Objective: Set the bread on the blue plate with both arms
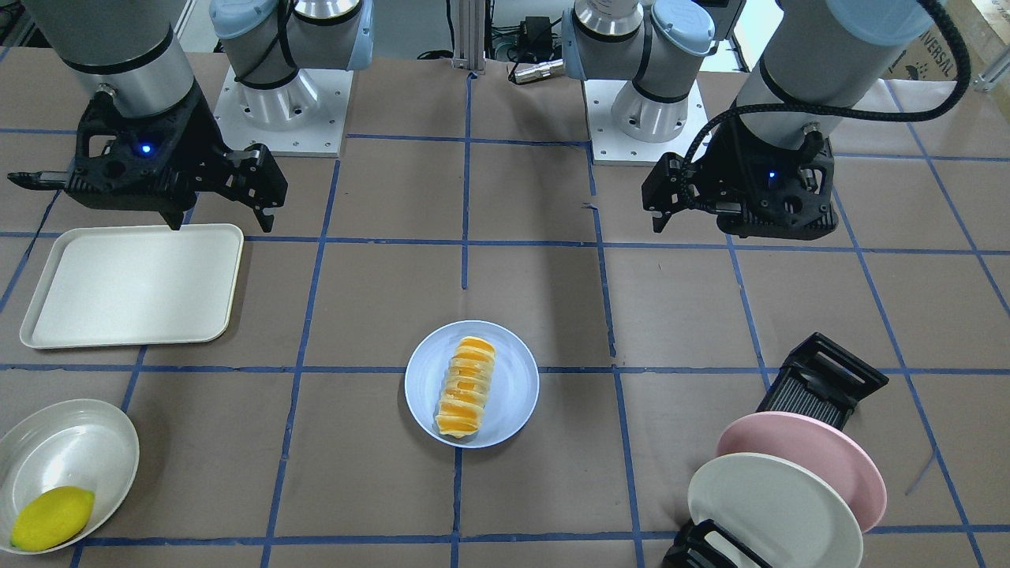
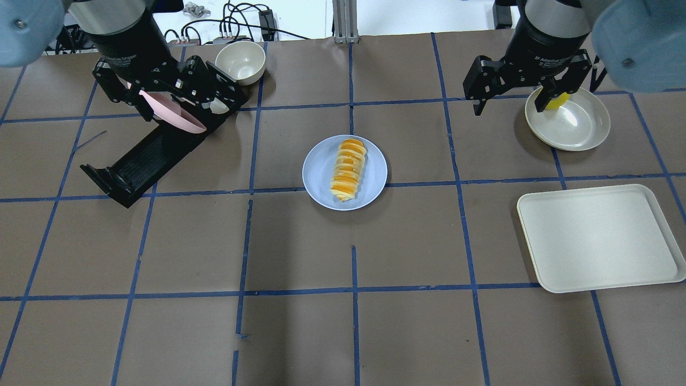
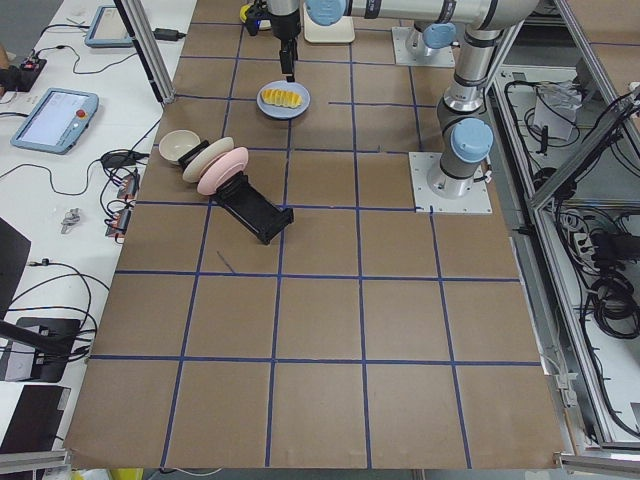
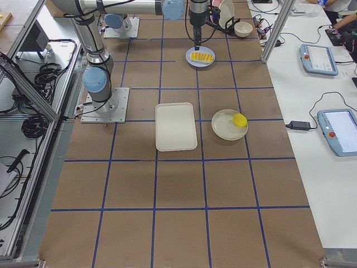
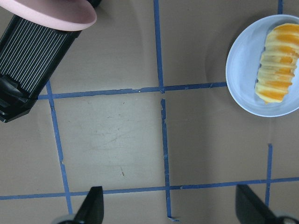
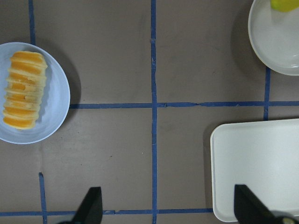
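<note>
A: 2 grippers: how do they stand?

B: I read the left gripper (image 5: 172,211) spread wide, holding nothing, well off the plate (image 1: 514,388) on the robot's left. The right gripper (image 6: 169,210) is equally wide and bare, well off the plate's other side. The bread (image 1: 466,386) lies on the plate.

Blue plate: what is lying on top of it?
Only the bread lies on the blue plate. The patch of plate under the bread is covered and cannot be seen.

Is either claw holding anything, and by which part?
Nothing. The left gripper and right gripper are open, empty; the bread lies on the blue plate.
</note>
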